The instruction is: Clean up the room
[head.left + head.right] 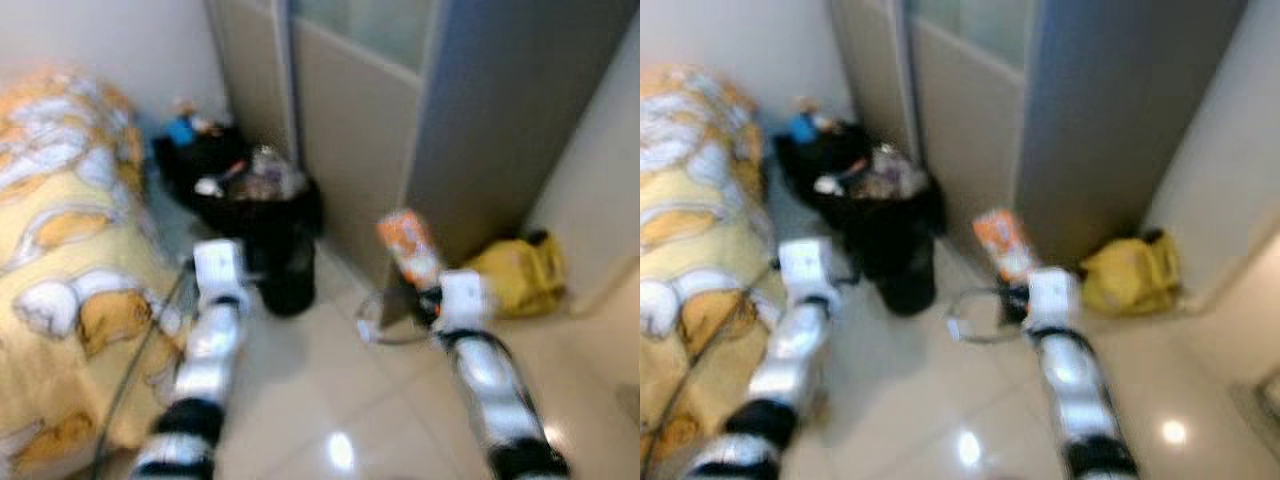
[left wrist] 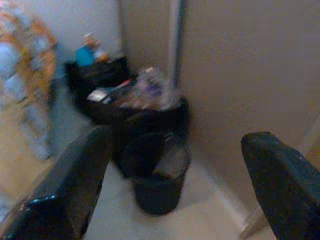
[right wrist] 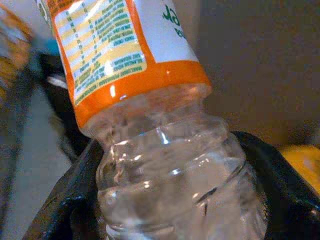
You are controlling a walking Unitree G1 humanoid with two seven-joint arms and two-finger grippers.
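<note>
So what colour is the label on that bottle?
Orange and white on the bottle, clearest in the right wrist view.

A glossy pale tiled floor (image 1: 330, 400) throws back bright spots of ceiling light. On the left stands a bed (image 1: 60, 260) under a yellow cartoon-print cover, pushed close to a plain white wall (image 1: 120, 40). Straight ahead rise beige panels (image 1: 350, 140) and a grey door (image 1: 500, 110), blurred.

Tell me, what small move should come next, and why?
Probably carry the plastic bottle leftward over the small black bin. The right gripper is shut on the bottle, and the bin stands open on the floor ahead of the open left gripper, beside a fuller bin.
</note>
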